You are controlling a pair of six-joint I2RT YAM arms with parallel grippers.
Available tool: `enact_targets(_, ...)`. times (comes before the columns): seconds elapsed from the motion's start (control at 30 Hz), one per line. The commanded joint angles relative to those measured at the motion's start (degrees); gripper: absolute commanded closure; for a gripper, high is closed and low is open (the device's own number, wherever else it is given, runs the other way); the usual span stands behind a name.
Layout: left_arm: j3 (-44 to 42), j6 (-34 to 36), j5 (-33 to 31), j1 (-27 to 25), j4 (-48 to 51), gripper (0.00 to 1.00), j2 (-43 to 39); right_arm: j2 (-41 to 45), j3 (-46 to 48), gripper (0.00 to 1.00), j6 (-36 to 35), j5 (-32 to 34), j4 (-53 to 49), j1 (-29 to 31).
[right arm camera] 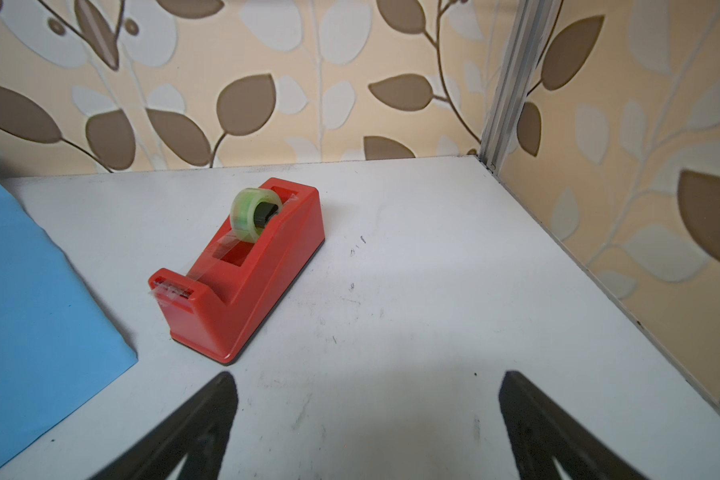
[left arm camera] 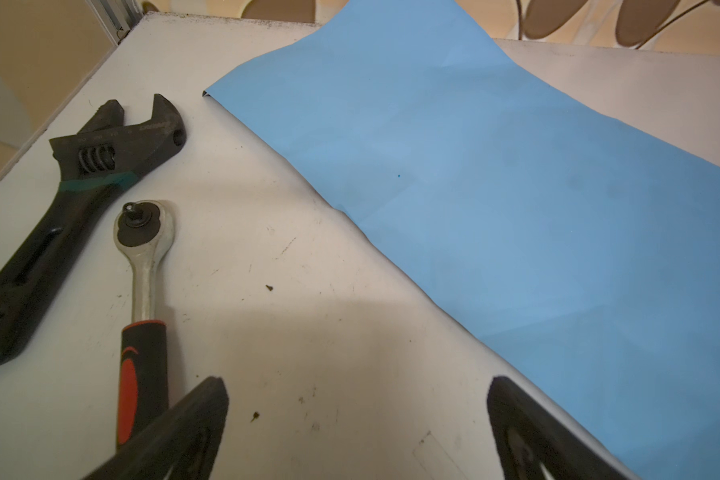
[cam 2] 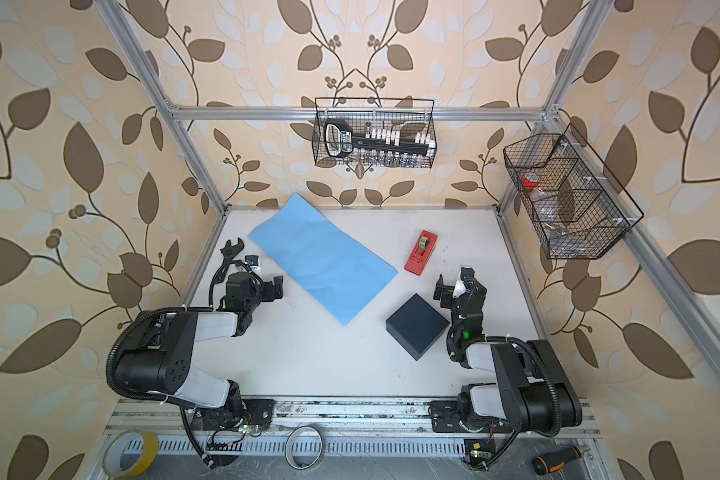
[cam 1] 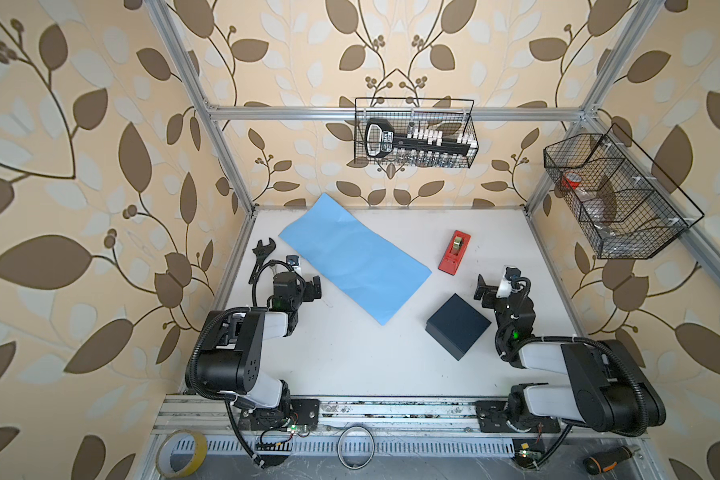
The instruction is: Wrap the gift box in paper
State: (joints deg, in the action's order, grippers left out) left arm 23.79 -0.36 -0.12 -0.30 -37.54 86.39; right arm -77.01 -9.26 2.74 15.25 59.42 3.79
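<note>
The paper (cam 1: 354, 257) (cam 2: 323, 257) lies flat and slanted on the white table (cam 1: 350, 357), light blue face up, its far corner against the back wall. The dark navy gift box (cam 1: 458, 326) (cam 2: 417, 325) sits lidded to the paper's right, apart from it. My left gripper (cam 1: 313, 289) (cam 2: 276, 287) hovers open just left of the paper. In the left wrist view it (left arm camera: 358, 415) is over bare table with the paper (left arm camera: 516, 187) beside one finger. My right gripper (cam 1: 484, 290) (cam 2: 443, 291) (right arm camera: 366, 411) stands open and empty to the right of the box. Neither wrist view shows the box.
A red tape dispenser (cam 1: 454, 252) (right arm camera: 246, 266) stands between the paper and my right gripper. A black adjustable wrench (cam 1: 262, 255) (left arm camera: 80, 199) and a ratchet (left arm camera: 144, 266) lie at the table's left edge. Wire baskets (cam 1: 414, 133) (cam 1: 616, 195) hang on the frame.
</note>
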Motion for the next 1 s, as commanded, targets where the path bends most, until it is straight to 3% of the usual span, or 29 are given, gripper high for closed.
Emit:
enact_targets(0.0, -0.1, 0.3, 0.4, 0.2, -1.8, 0.01, -1.1, -0.1, 0.8, 0.0, -1.5, 1.8, 2.4, 0.6)
enact_targets(0.3, -0.3, 0.4, 0.4, 0.2, -1.5, 0.01, -2.0, 0.4, 1.7, 0.0, -2.3, 5.3, 4.4, 2.3)
enact_targets(0.43, 2.5, -1.9, -2.5, 0.2, 9.4, 0.01, -8.9, 4.5, 3.3, 0.0, -2.5, 7.2, 4.6, 3.0)
enact_targets(0.5, 4.8, -4.7, -5.1, 0.2, 16.1, 0.01, -12.4, 9.9, 1.6, 0.0, -3.5, 12.8, -3.3, 5.7)
enact_targets(0.57, 5.9, -9.1, -6.1, 0.2, 19.9, 0.01, -16.1, 16.1, -1.3, 0.0, -3.6, 14.2, -13.4, 7.5)
enact_targets(0.7, 8.1, -19.3, -4.4, 0.3, 28.5, 0.01, -22.8, 26.4, -4.1, 0.0, 9.1, 14.8, -25.3, 7.2)
enact_targets(0.8, 9.6, -26.1, 1.9, 0.2, 32.5, 0.01, -25.8, 31.3, -8.7, 0.04, 20.8, 12.5, -39.4, 6.4)
enact_targets(0.87, 8.9, -30.1, 10.5, 0.2, 30.5, 0.01, -26.9, 31.2, -11.4, 0.07, 23.6, 6.9, -44.6, 7.9)
enact_targets(0.97, 7.4, -36.1, 21.1, -0.9, 26.0, 0.01, -27.1, 27.9, -15.9, 0.08, 26.3, 4.4, -53.0, 14.8)
